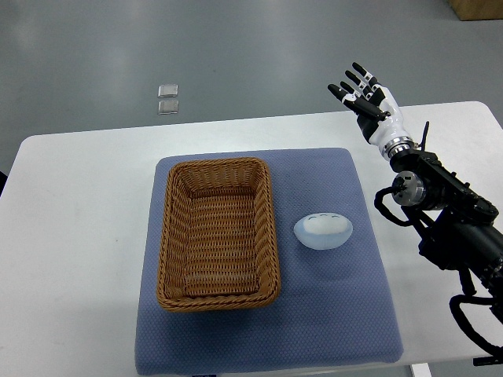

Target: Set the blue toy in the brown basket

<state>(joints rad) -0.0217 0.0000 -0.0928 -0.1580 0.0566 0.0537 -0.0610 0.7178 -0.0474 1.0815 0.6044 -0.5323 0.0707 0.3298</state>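
A pale blue, rounded toy point(323, 230) lies on the blue-grey mat point(330, 314), just right of the brown wicker basket point(218, 232). Nothing lies inside the basket. My right hand point(364, 93) is raised over the table's far right edge, well beyond the toy, with fingers spread and holding nothing. Its black arm runs down the right side of the view. The left arm does not show.
The mat lies on a white table point(71, 236). Two small clear squares point(167, 99) lie on the grey floor beyond the table's far edge. A cardboard box corner point(478, 8) shows at the top right.
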